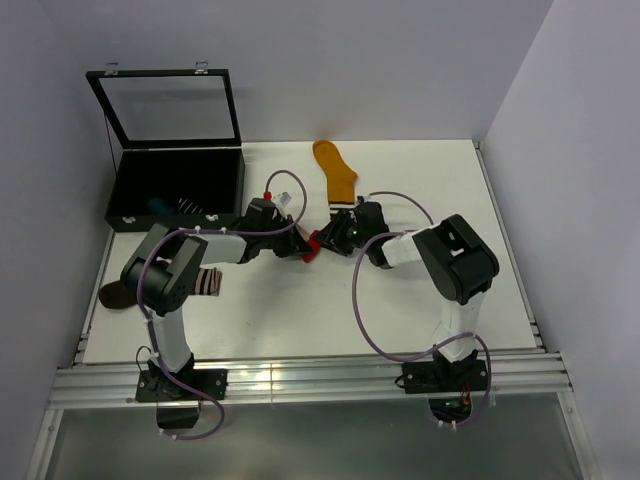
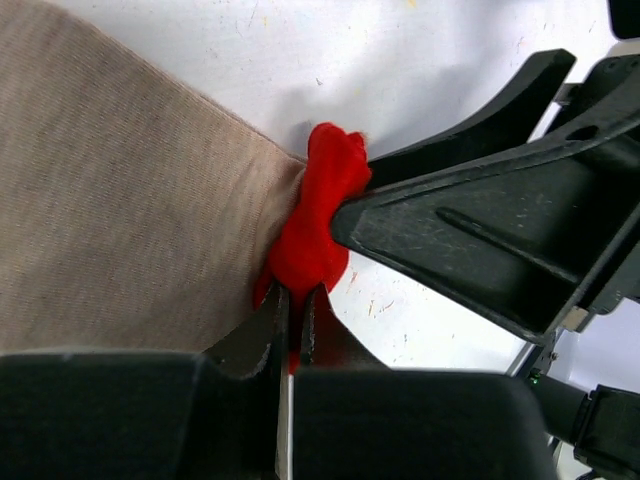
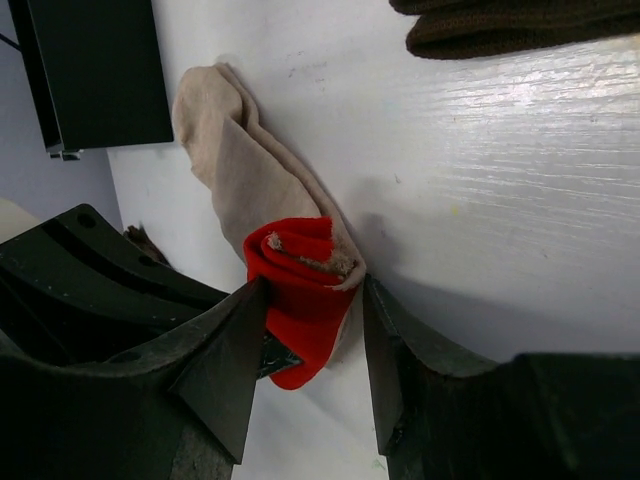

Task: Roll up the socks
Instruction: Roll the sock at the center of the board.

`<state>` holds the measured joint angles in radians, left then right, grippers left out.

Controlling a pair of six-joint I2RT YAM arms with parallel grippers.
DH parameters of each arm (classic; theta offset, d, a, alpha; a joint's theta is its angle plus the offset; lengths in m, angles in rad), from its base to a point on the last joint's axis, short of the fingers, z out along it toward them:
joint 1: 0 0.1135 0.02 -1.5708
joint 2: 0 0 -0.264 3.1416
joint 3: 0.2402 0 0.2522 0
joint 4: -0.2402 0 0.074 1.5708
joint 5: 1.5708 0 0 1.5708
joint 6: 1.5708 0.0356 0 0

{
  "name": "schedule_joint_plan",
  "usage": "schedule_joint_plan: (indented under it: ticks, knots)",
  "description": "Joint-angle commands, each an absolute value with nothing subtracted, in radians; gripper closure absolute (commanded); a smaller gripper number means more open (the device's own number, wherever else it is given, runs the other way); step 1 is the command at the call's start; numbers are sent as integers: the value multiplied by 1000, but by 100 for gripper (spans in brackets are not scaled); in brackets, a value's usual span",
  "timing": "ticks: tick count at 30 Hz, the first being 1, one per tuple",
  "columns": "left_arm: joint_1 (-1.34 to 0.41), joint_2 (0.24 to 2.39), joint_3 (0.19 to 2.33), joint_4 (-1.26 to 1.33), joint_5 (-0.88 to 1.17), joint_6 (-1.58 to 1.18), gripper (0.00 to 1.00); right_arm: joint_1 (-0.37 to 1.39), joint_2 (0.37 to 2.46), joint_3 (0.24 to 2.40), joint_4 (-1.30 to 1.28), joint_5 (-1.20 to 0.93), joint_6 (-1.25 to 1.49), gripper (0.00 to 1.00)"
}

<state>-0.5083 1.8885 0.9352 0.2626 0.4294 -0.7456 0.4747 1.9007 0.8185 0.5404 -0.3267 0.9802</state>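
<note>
Right wrist: soft beige knit sock [image 3: 240,170], red end rolled.

beige sock [image 3: 235,160] is lying stretched out flat, its rolled red end sitting between the right claw's [image 3: 315,290] fingers.

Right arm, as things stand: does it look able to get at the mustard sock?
Probably yes. The mustard sock lies flat just beyond the right tool, nothing between. That tool straddles the red end of the beige sock, which the left tool pinches, so it must back off first.
</note>
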Motion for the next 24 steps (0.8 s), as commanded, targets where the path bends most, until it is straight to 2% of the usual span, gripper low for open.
schedule_joint_plan:
  ticks: [1,6,9,11,12,14,19,24]
  knots:
    - [-512,1924,891,163,440,-721,100,488,1924,853,612,-374,980,50]
    - [-512,1925,890,186,475,-716,100,489,1962,882,607,-420,969,53]
    - [-512,1925,885,199,488,-715,100,489,1982,893,612,-442,966,65]
    - [-512,1919,879,210,494,-712,100,489,1983,897,591,-443,956,79]
    - [-512,1916,880,216,502,-707,100,489,1982,902,578,-443,950,92]
    - [-514,1908,877,227,509,-704,98,489,1968,910,542,-440,930,100]
    - [-534,1861,894,210,468,-670,79,480,1898,908,431,-346,862,100]
    - [-548,1789,919,176,368,-624,52,462,1795,887,304,-210,807,100]
